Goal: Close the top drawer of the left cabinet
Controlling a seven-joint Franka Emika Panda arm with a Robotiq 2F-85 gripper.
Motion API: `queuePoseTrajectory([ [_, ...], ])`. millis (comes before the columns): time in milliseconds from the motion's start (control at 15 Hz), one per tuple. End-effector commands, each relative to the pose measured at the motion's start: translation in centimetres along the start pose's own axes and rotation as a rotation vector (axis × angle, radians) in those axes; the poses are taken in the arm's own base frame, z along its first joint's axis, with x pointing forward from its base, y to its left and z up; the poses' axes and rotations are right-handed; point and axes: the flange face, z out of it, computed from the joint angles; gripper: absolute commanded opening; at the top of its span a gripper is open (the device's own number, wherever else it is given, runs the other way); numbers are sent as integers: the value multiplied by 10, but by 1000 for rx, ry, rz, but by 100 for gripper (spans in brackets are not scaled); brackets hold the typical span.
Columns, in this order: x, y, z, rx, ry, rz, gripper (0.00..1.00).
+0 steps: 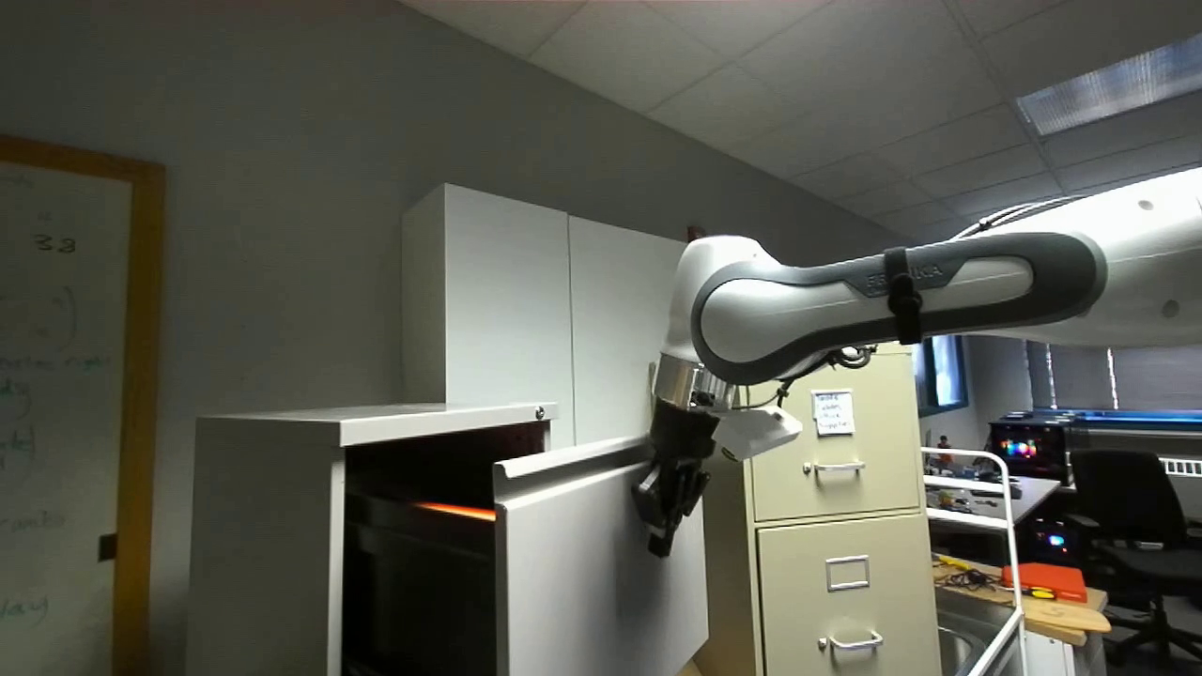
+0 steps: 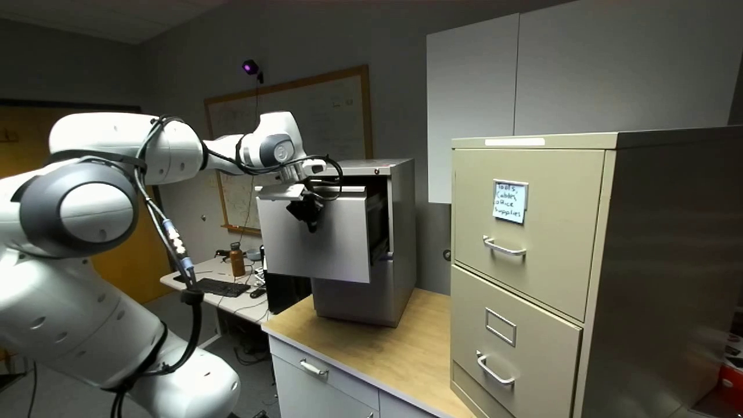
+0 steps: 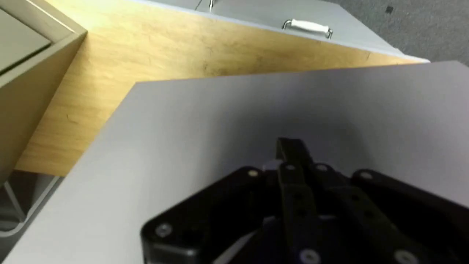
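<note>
The top drawer has a plain flat white front (image 1: pixel 587 573) and stands pulled out of the left cabinet (image 1: pixel 263 535), showing the dark inside. In an exterior view the drawer front (image 2: pixel 307 249) juts out from the cabinet (image 2: pixel 404 244). In the wrist view the drawer front (image 3: pixel 176 124) fills much of the picture. My gripper (image 1: pixel 661 543) points down in front of the drawer's outer face, near its upper middle. It shows there too in an exterior view (image 2: pixel 312 227). Its fingertips (image 3: pixel 293 146) are together with nothing between them. I cannot tell whether they touch the panel.
A beige filing cabinet (image 2: pixel 522 278) with handles stands beside the left cabinet on a wooden countertop (image 2: pixel 377 348). A white two-door cupboard (image 1: pixel 507 300) hangs on the wall behind. A desk (image 2: pixel 203 273) with a keyboard and bottle stands beyond the arm. A white rail (image 1: pixel 1009 526) rises past the filing cabinet.
</note>
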Motion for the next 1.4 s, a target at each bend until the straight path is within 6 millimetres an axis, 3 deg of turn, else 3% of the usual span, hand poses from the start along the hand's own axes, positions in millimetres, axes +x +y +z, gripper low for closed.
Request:
queuePoseTrajectory([
  [0, 31, -11, -15, 31, 92, 7, 0],
  [333, 61, -15, -3, 61, 106, 3, 0],
  [600, 101, -19, 17, 72, 95, -2, 0],
  [1000, 168, -28, 30, 123, 150, 5, 0],
  [1333, 207, -41, 37, 215, 200, 18, 0],
])
